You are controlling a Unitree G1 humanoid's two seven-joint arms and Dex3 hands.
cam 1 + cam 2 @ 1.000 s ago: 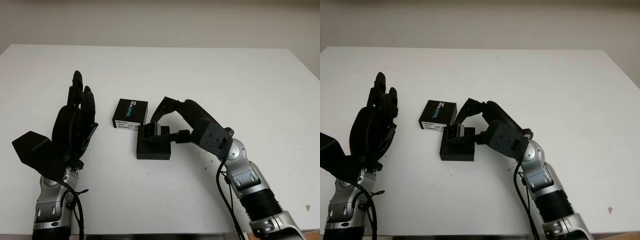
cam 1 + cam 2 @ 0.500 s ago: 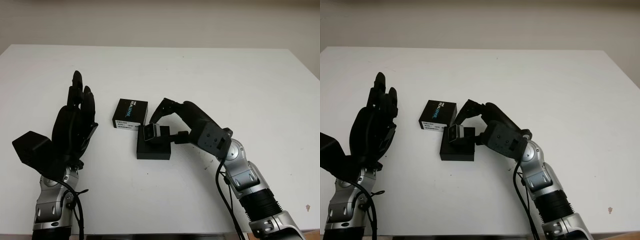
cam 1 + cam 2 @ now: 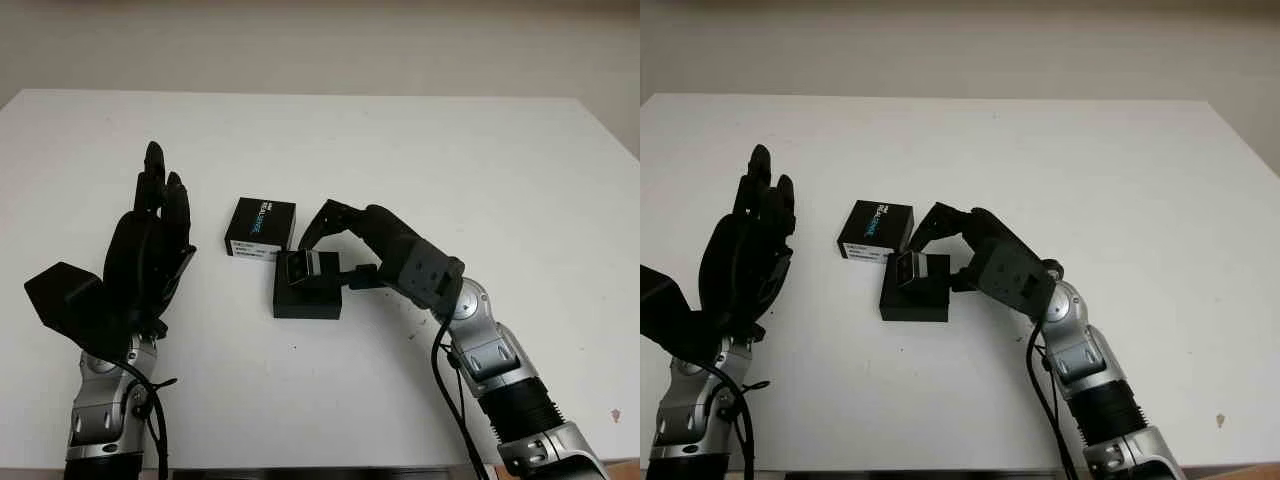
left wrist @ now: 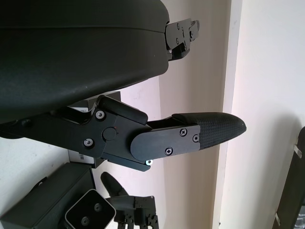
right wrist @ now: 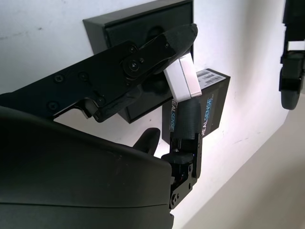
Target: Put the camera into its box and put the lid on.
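While the right hand [image 3: 335, 255] grasps the camera [image 3: 299, 266] between its fingers [image 5: 157, 45], the small silver unit sits tilted above the far edge of the open box [image 3: 307, 297], at the side nearest the lid [image 3: 260, 228]. Whether the camera touches the box rim cannot be determined. The box is a black tray standing on the white desk [image 3: 450, 170], with its opening facing upward. The lid, a black cover with a printed logo and a white label, lies on the desk just beyond the box, toward the left arm's side, close to the box's far corner. The left hand [image 3: 148, 255] is raised above the desk, well apart from the box on the lid's side, released and holding nothing.
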